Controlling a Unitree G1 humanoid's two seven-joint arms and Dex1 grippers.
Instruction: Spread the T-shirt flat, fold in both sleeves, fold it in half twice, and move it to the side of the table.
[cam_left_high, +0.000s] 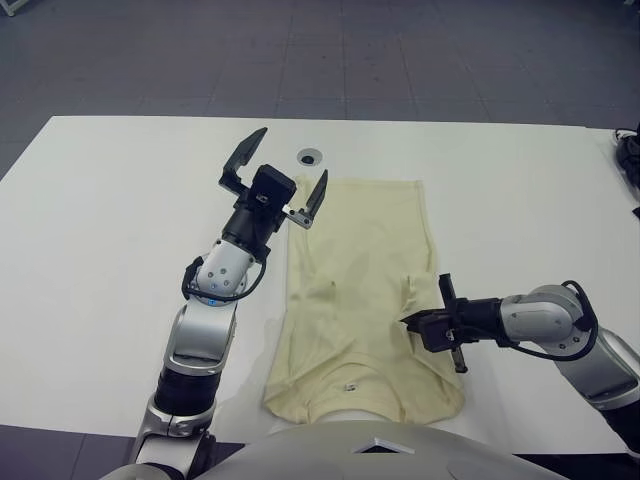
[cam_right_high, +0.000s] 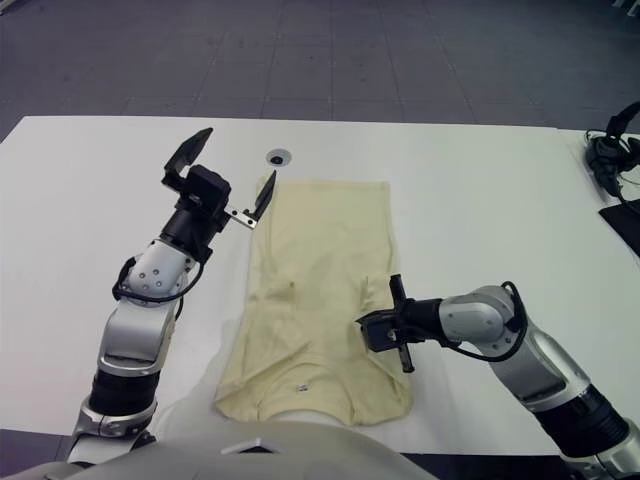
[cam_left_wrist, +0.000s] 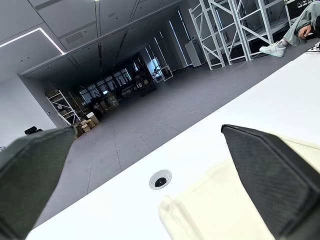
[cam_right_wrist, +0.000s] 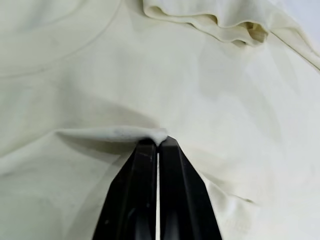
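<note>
T-shirt (cam_left_high: 350, 290) lies mid-table (cam_left_high: 100, 200): soft, light, limp. My right gripper (cam_right_wrist: 157, 142) is pinched closed on a fabric ridge; left gripper (cam_left_high: 293, 152) gapes wide, empty. I judge hem corners the best hold.

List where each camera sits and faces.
Left eye view: on the head, facing forward and down over the table and T-shirt; both arms show, left gripper open, right gripper pinching it.
Right eye view: beside it, same scene.
Left wrist view: on the left wrist, facing across the table's far edge into the room; its fingers frame the grommet.
Right wrist view: on the right wrist, close over the fabric; its shut fingers hold a fold.
Shared: eye views and left wrist view all show grommet and T-shirt.
</note>
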